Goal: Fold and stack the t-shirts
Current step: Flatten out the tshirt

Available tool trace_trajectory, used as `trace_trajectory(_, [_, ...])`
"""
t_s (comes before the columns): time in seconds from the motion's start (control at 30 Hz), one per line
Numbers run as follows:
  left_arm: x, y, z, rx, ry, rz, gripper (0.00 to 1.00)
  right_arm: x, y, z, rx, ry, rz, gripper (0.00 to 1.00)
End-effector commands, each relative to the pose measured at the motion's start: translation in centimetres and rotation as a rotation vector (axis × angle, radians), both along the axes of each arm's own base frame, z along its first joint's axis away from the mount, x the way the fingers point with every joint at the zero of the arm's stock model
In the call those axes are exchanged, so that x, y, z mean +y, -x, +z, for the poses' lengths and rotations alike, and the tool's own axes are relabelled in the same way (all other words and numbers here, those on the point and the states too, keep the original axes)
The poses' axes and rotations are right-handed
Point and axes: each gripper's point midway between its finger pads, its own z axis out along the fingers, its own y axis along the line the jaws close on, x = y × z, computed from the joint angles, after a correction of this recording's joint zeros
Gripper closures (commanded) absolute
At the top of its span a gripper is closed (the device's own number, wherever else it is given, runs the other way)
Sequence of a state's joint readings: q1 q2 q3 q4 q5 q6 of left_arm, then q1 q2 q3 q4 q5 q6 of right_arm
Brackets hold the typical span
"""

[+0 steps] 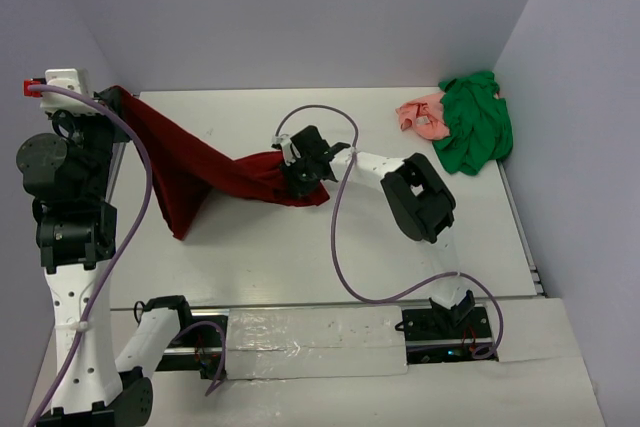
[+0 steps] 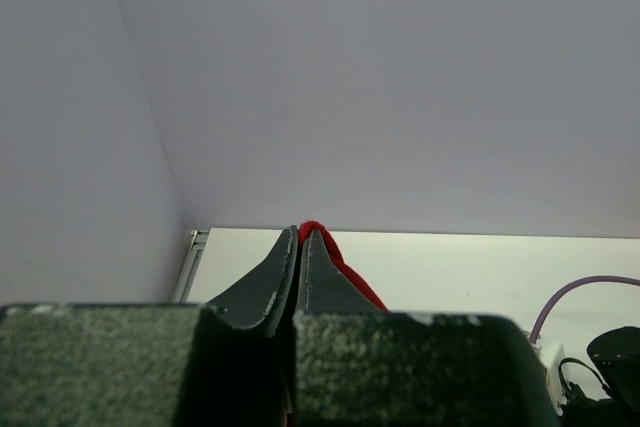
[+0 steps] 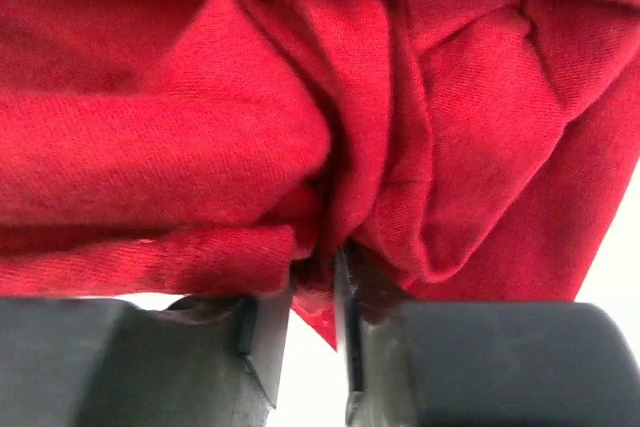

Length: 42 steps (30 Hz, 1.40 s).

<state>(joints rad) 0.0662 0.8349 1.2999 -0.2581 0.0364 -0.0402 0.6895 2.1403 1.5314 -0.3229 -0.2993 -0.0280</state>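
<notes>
The left gripper (image 2: pixel 300 235) has its two dark fingers (image 2: pixel 262 287) pressed together, pinching a small fold of the maroon t-shirt (image 1: pixel 190 172) that pokes out just past the tips. In its wrist view, this bit of red cloth shows in front of the white table. The right gripper (image 3: pixel 312 282) is likewise clenched on the same shirt. A bunched wad of red cloth is caught between its fingers and fills nearly all of its wrist view with deep folds.

From above, the left arm is raised high at the table's 10 o'clock corner, while the right gripper sits low, close to the middle of the table (image 1: pixel 300 257). The shirt is stretched between them as a long band. Its long axis runs from 10 o'clock down toward 4 o'clock, sloping from the raised end to the low end. A loose flap hangs from the middle of the band and points toward 6 o'clock, with its tip on the table.

Well apart from it, at the table's 2 o'clock corner, the green t-shirt (image 1: pixel 475 132) lies crumpled. The smaller salmon-pink t-shirt (image 1: pixel 420 115) is bunched against its 9 o'clock side, touching it. A purple cable (image 1: pixel 338 237) loops across the table by the right arm.
</notes>
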Motion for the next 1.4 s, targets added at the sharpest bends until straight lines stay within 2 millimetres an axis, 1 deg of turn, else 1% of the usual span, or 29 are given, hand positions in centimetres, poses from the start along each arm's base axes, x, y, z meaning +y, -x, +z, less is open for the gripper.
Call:
trace_trajectory(0.0, [-0.2,0.1,1.4,-0.057,-0.001,-0.009,1.00,0.2,-0.2,-0.2,0.003,-0.004,0.001,0.77])
trace_trajectory(0.03, [-0.2,0.1,1.3,-0.055,0.001,-0.011,1.00,0.2,-0.1,-0.2,0.006,-0.006,0.005,0.79])
trace_trajectory(0.17, [-0.3,0.1,1.1,-0.054,0.002,-0.013,1.00,-0.2,0.0,-0.2,0.000,0.008,0.009,0.80])
trace_trajectory(0.33, [-0.4,0.1,0.9,-0.052,-0.001,-0.017,1.00,-0.7,0.0,0.4,-0.020,0.033,0.019,0.81])
trace_trajectory(0.37, [-0.3,0.1,0.9,-0.052,0.000,-0.013,1.00,-0.9,-0.1,0.7,-0.030,0.039,0.019,0.83])
trace_trajectory(0.4, [-0.2,0.1,0.7,-0.051,-0.001,-0.011,1.00,-1.1,-0.2,1.4,-0.042,0.042,0.017,0.85])
trace_trajectory(0.43, [-0.2,-0.1,0.3,-0.042,-0.002,-0.010,1.00,-1.2,-0.2,1.8,-0.054,0.047,0.020,0.91])
trace_trajectory(0.47, [-0.1,0.0,0.1,-0.040,-0.001,-0.007,1.00,-1.5,-0.6,2.8,-0.082,0.053,0.009,0.93])
trace_trajectory(0.5, [-0.1,-0.1,-0.2,-0.037,-0.003,-0.007,1.00,-1.9,-0.7,3.4,-0.098,0.064,0.009,0.97])
trace_trajectory(0.53, [-0.1,-0.3,-0.8,-0.029,-0.007,-0.006,1.00,-2.3,-1.0,3.8,-0.113,0.074,-0.001,1.00])
trace_trajectory(0.57, [0.1,-0.3,-1.0,-0.028,-0.007,0.004,1.00,-2.8,-1.2,5.2,-0.143,0.077,-0.013,1.00])
trace_trajectory(0.63, [0.2,-0.5,-1.7,-0.021,-0.011,0.010,1.00,-3.5,-1.7,6.5,-0.183,0.088,-0.018,1.00])
trace_trajectory(0.67, [0.2,-0.5,-1.8,-0.024,-0.013,0.010,1.00,-4.1,-1.9,7.8,-0.208,0.086,-0.032,1.00])
trace_trajectory(0.73, [0.2,-0.6,-2.3,-0.023,-0.012,0.011,1.00,-5.3,-2.6,9.1,-0.235,0.097,-0.058,1.00])
trace_trajectory(0.77, [0.1,-0.6,-2.6,-0.020,-0.013,0.007,1.00,-5.7,-2.7,10.3,-0.252,0.090,-0.060,1.00])
trace_trajectory(0.9, [0.2,-0.8,-3.7,-0.010,-0.022,0.009,1.00,-7.6,-3.3,12.9,-0.298,0.115,-0.100,1.00])
trace_trajectory(1.0, [0.2,-0.5,-3.6,-0.024,-0.028,0.012,1.00,-8.8,-3.6,14.8,-0.333,0.122,-0.132,1.00])
trace_trajectory(1.03, [0.3,-0.5,-3.5,-0.028,-0.027,0.016,1.00,-9.6,-4.0,15.2,-0.350,0.141,-0.160,1.00])
trace_trajectory(1.07, [0.5,-0.4,-3.4,-0.032,-0.061,0.027,1.00,-9.9,-4.2,16.3,-0.365,0.135,-0.170,1.00])
trace_trajectory(1.1, [0.7,-0.3,-3.1,-0.042,-0.067,0.038,1.00,-11.0,-4.9,17.1,-0.386,0.147,-0.210,1.00])
trace_trajectory(1.17, [0.8,-0.2,-2.8,-0.058,-0.094,0.050,1.00,-12.5,-5.9,20.2,-0.450,0.126,-0.268,1.00])
trace_trajectory(1.2, [1.5,-0.1,-2.5,-0.074,-0.093,0.088,1.00,-13.7,-6.5,21.5,-0.475,0.123,-0.304,1.00])
trace_trajectory(1.23, [2.1,0.0,-2.3,-0.085,-0.101,0.122,1.00,-14.7,-6.7,24.2,-0.532,0.107,-0.343,1.00])
trace_trajectory(1.27, [2.5,-0.1,-2.8,-0.079,-0.104,0.142,1.00,-15.4,-6.9,25.7,-0.570,0.100,-0.365,1.00])
trace_trajectory(1.3, [2.8,0.1,-1.8,-0.126,-0.108,0.163,1.00,-16.0,-6.8,27.2,-0.609,0.094,-0.384,1.00])
trace_trajectory(1.33, [3.2,0.3,-1.5,-0.143,-0.109,0.183,1.00,-16.9,-6.1,30.2,-0.677,0.069,-0.410,1.00])
trace_trajectory(1.37, [3.7,0.5,-1.6,-0.151,-0.104,0.216,1.00,-17.8,-5.9,32.2,-0.737,0.066,-0.439,1.00])
